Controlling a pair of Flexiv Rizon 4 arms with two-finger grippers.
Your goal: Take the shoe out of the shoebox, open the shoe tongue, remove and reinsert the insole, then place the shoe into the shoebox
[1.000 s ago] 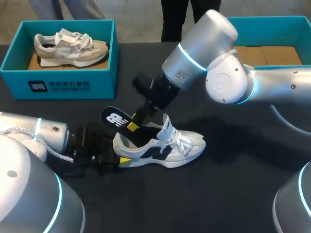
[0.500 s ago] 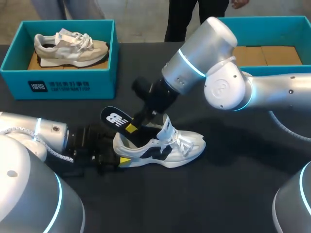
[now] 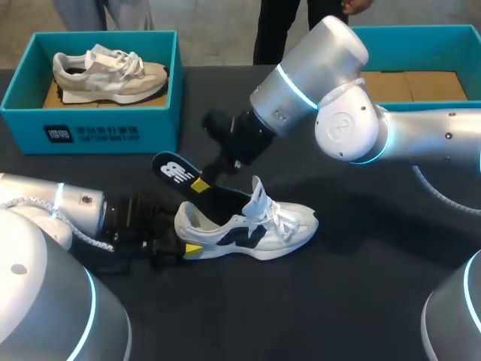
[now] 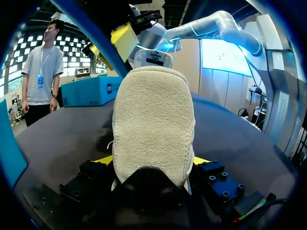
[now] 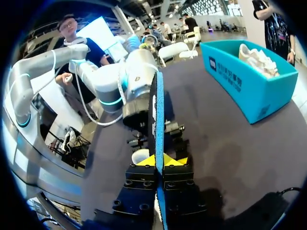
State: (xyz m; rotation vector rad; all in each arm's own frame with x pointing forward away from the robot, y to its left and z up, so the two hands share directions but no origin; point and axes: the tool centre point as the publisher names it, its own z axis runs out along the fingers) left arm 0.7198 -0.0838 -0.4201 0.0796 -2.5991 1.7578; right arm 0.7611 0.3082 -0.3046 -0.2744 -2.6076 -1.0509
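Grip status, right gripper (image 3: pixel 201 184): the two yellow-tipped fingers are closed narrow on the insole (image 3: pixel 174 171), pinching it edge-on from both sides, as the right wrist view confirms (image 5: pixel 159 160). The insole (image 5: pixel 158 110) is tilted. Its heel end is raised above and behind the shoe's heel, and its front end slopes down into the shoe's opening, behind the lifted tongue.

Grip status, left gripper (image 3: pixel 184 248): the fingers clamp the heel of the shoe (image 3: pixel 248 226) from both sides. In the left wrist view (image 4: pixel 153 160) a yellow tip touches each flank of the heel (image 4: pixel 153 124). The shoe stands upright on the table (image 3: pixel 338 301), toe pointing right.

Task progress, judged from this layout:
- Shoe out of the box: done.
- Tongue opened: done.
- Insole: partly out. Whether this is removal or reinsertion cannot be told.
- Return of the shoe to the box: not yet done.

The right shoebox (image 3: pixel 421 34) shows only a cardboard liner (image 3: pixel 421 83). The left shoebox (image 3: pixel 98 131) holds a beige shoe (image 3: pixel 105 71).
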